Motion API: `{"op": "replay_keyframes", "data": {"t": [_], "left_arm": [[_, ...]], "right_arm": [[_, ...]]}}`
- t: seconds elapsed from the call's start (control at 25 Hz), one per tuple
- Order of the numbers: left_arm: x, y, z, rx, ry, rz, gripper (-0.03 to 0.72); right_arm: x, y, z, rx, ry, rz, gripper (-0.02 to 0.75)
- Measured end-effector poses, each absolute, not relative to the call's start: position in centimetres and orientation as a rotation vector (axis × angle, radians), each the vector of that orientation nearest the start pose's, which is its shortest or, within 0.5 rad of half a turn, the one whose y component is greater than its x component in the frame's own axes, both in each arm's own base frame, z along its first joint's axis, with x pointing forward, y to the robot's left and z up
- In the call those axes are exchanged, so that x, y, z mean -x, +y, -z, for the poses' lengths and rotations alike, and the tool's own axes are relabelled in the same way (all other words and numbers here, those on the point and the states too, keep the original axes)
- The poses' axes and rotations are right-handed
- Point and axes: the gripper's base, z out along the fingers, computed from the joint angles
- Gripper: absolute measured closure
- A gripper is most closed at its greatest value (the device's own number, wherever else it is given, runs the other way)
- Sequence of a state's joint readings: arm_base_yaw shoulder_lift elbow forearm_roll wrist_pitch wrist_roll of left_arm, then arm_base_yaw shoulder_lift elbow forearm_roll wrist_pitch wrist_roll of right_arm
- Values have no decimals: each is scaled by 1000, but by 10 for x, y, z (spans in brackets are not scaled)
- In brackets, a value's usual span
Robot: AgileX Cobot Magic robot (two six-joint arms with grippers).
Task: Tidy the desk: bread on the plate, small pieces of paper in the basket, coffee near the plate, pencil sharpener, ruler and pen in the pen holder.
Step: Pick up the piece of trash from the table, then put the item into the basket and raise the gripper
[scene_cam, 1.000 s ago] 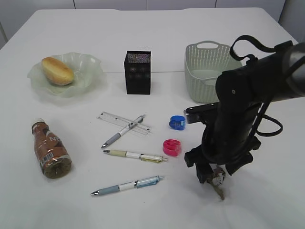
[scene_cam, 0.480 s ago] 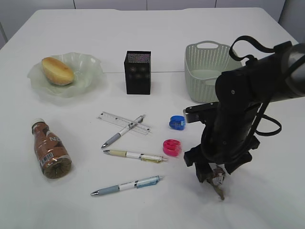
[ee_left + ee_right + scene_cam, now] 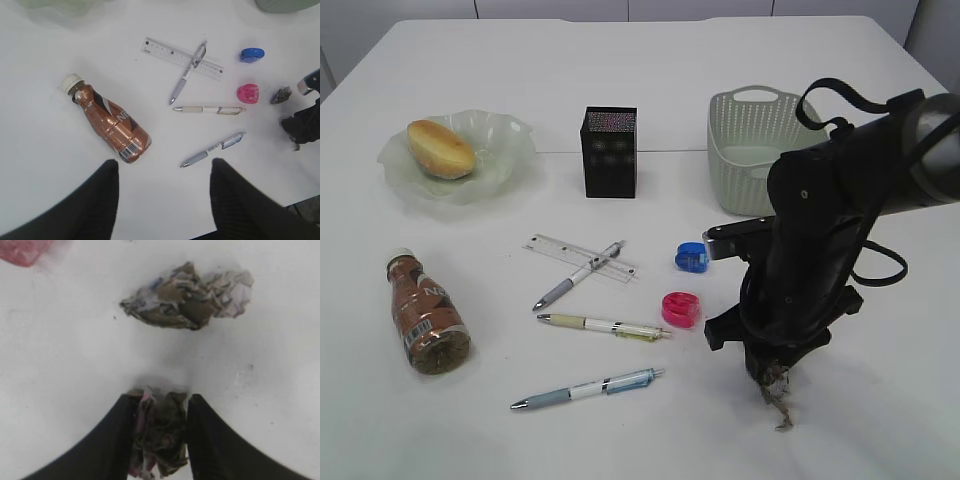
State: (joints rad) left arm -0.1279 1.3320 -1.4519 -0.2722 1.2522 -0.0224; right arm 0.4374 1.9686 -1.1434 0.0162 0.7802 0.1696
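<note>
- The right tool (image 3: 159, 440) is clenching a crumpled paper scrap (image 3: 157, 432) between its two black fingers (image 3: 112, 440), at the near right of the white table (image 3: 880, 430); in the exterior view the scrap is dangling from the fingertips down to the tabletop.
- A second crumpled scrap (image 3: 187, 295) is lying loose on the table just beyond the held one, apart from it.
- The left tool (image 3: 165, 195) is hovering released above the table, its fingers (image 3: 95, 200) standing apart with nothing between them.
- The coffee bottle (image 3: 427, 315) is lying on its side at the near left, well apart from the plate.
- Three pens (image 3: 588, 387) are lying mid-table, the farthest one crossing over the clear ruler (image 3: 555, 247).
- A pink sharpener (image 3: 681, 309) and a blue sharpener (image 3: 691, 256) are sitting between the pens and the right arm.
- Farther back, the black pen holder (image 3: 609, 152) is standing upright at centre.
- The bread (image 3: 440, 148) is resting on the green plate (image 3: 510, 135) at far left, and the basket (image 3: 740, 150) is sitting at far right.
</note>
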Motion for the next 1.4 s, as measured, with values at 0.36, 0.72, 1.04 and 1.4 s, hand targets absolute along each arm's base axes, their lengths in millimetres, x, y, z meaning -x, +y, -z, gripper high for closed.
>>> {"op": "replay_keyframes", "data": {"t": [0.36, 0.72, 1.04, 1.4], "left_arm": [[-251, -56, -404, -117, 2607, 421, 264], [-251, -56, -404, -117, 2607, 421, 264], [-251, -56, -404, -117, 2607, 421, 264], [-251, -56, -404, -117, 2607, 421, 264]], "right_arm": [[-316, 149, -125, 395, 3074, -42, 723], [-328, 155, -152, 404, 3118, -23, 736], [-353, 167, -204, 401, 3067, -53, 736], [-400, 160, -284, 284, 2827, -151, 738]]}}
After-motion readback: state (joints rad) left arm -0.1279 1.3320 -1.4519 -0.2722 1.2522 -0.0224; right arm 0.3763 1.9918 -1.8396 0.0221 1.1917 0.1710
